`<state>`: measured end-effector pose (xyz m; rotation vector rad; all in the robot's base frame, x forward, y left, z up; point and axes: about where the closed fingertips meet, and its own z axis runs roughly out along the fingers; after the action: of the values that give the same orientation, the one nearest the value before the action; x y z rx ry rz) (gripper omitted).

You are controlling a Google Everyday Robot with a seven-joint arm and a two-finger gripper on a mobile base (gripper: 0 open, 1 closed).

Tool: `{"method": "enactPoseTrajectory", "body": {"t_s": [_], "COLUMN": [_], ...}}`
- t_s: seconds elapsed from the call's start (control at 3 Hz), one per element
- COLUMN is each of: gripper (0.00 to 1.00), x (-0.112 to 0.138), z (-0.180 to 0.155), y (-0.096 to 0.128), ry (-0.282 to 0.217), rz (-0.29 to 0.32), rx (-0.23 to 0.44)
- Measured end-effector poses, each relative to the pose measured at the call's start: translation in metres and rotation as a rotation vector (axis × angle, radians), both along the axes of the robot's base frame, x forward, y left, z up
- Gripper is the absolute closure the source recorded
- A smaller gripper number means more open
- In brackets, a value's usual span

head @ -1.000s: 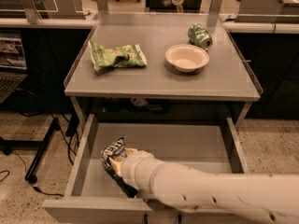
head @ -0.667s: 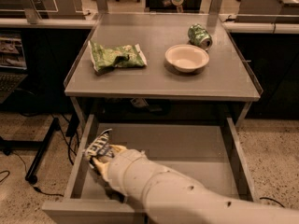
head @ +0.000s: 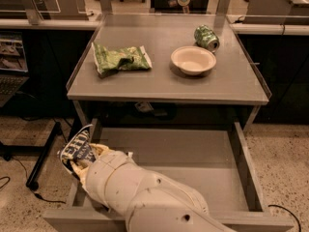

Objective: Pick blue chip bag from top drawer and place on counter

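The blue chip bag (head: pixel 77 146), dark with white lettering, hangs at the left wall of the open top drawer (head: pixel 193 153), raised off its floor. My gripper (head: pixel 81 162) is shut on the bag's lower part, and the pale arm runs down to the bottom edge of the camera view. The arm hides part of the drawer's front edge. The grey counter (head: pixel 159 83) lies above and behind the drawer.
On the counter lie a crumpled green snack bag (head: pixel 119 59) at the left, a pale bowl (head: pixel 193 59) right of centre, and a green can (head: pixel 206 36) on its side at the back right. Thin rims run along the counter's sides.
My gripper has carried the blue chip bag leftward and upward, from the drawer's left-centre floor to above its left wall.
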<state>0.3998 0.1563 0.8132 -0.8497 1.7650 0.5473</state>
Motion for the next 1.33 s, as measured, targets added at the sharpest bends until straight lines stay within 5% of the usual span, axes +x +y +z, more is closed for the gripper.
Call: {"method": "enactPoseTrajectory", "body": {"t_s": [0.33, 1.0, 1.33], "gripper": [1.00, 1.00, 1.00], "x": [0.006, 0.049, 0.045], "z": [0.010, 0.106, 0.127], "y": [-0.009, -0.079, -0.104], "ry": [-0.013, -0.154, -0.153], "rz": [0.014, 0.026, 0.079], "rx": [-0.033, -0.153, -0.188]}}
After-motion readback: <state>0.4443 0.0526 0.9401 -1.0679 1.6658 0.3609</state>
